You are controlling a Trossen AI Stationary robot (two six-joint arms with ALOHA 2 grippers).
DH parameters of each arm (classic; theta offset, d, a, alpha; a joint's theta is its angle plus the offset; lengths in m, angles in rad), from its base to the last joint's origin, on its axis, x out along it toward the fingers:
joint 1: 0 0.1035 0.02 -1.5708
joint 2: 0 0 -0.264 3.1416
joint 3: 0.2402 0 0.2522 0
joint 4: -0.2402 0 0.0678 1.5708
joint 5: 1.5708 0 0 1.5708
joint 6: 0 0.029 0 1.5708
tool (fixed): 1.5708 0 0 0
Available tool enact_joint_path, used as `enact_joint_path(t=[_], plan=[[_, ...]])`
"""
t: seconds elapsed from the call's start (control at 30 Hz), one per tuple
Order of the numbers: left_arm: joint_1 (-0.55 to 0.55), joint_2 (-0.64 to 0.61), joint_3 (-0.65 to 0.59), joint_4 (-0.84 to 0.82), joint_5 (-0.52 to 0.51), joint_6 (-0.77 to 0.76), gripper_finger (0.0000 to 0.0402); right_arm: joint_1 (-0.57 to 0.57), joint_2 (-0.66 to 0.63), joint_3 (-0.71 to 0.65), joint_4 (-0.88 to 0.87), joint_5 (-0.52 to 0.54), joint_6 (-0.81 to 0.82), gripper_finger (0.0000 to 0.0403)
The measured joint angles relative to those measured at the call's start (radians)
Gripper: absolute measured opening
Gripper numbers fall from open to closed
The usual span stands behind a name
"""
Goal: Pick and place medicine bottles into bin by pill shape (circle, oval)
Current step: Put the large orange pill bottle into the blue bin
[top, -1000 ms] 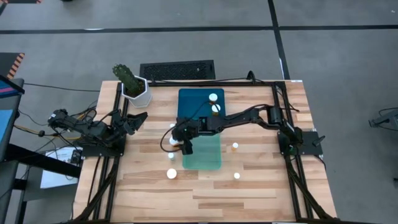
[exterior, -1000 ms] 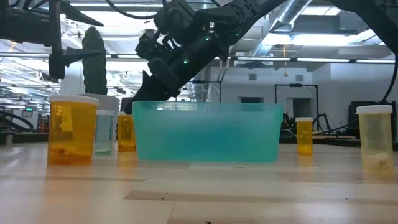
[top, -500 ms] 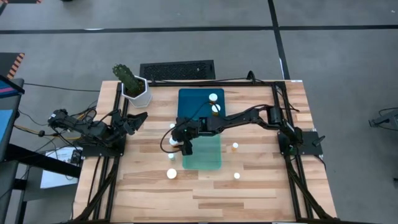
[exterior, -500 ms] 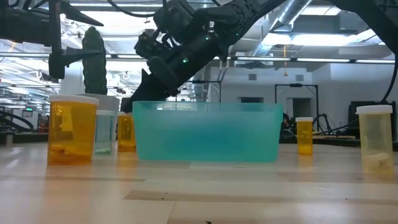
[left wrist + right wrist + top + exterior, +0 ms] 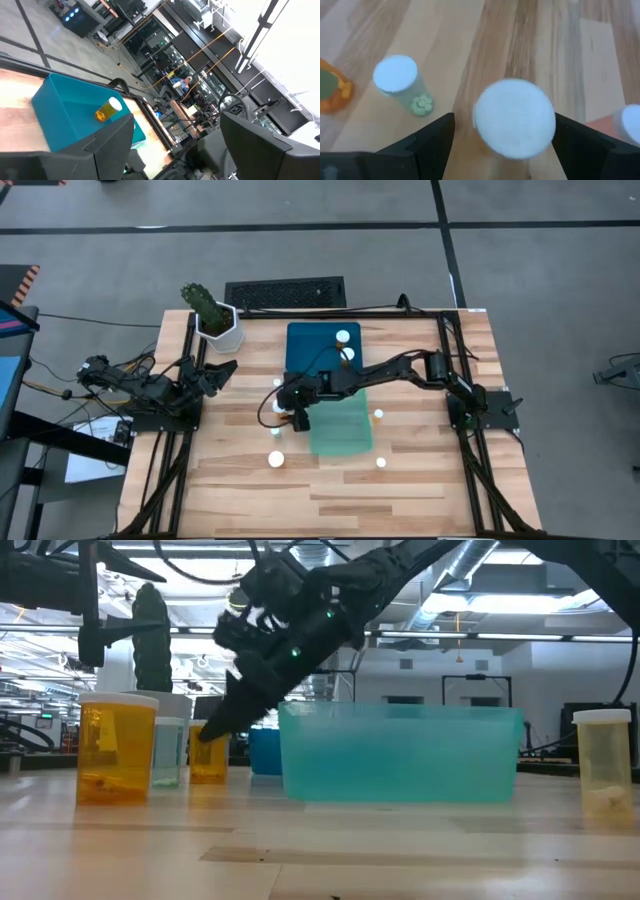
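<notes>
My right gripper (image 5: 297, 418) is open and low over the table, left of the light green bin (image 5: 342, 430). In the right wrist view its fingers (image 5: 504, 120) stand on either side of the white cap (image 5: 514, 118) of an upright medicine bottle. A clear bottle with green pills (image 5: 405, 85) and an orange bottle (image 5: 332, 92) stand close by. Two bottles (image 5: 345, 345) lie in the dark teal bin (image 5: 310, 345). My left gripper (image 5: 225, 370) waits open and empty at the table's left side. My right gripper comes from above, pointing down, with the bottle's white cap (image 5: 540, 125) between its open fingers. A gap shows on one side. On the other side the finger's edge (image 5: 565, 130) meets the cap's rim, and I cannot tell whether it touches.
Loose bottles stand near the front (image 5: 276, 459), (image 5: 381, 463) and right of the light bin (image 5: 378, 416). A white pot with a cactus (image 5: 215, 320) stands at the far left corner. In the low view a large orange bottle (image 5: 115, 745) stands left, a clear one (image 5: 603, 760) right.
My right gripper has gone down toward the bottles left of the light green bin. The light green bin has slid along the table toward the right edge and now hides the small orange bottle behind it in the low view.
</notes>
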Motion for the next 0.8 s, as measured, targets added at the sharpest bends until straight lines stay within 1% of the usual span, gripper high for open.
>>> enact_joint_path(t=[0.2,0.33,0.47,0.6,0.8], plan=[[0.000,0.000,0.000,0.000,0.002,0.000,0.0289,-0.006,-0.003,0.046,-0.018,0.001,-0.010,0.0321],[0.000,0.000,0.000,0.000,0.001,0.000,0.0289,-0.015,-0.003,0.053,-0.016,0.000,-0.009,0.0302],[0.000,0.000,0.000,0.000,0.001,0.000,0.0289,-0.020,0.010,0.053,-0.034,-0.025,-0.008,0.0288],[0.000,0.000,0.000,-0.001,0.001,0.000,0.0289,-0.015,0.010,0.052,-0.039,-0.043,0.006,0.0286],[0.000,0.000,0.000,-0.001,0.001,0.000,0.0289,-0.020,0.010,0.052,-0.039,-0.043,0.006,0.0285]])
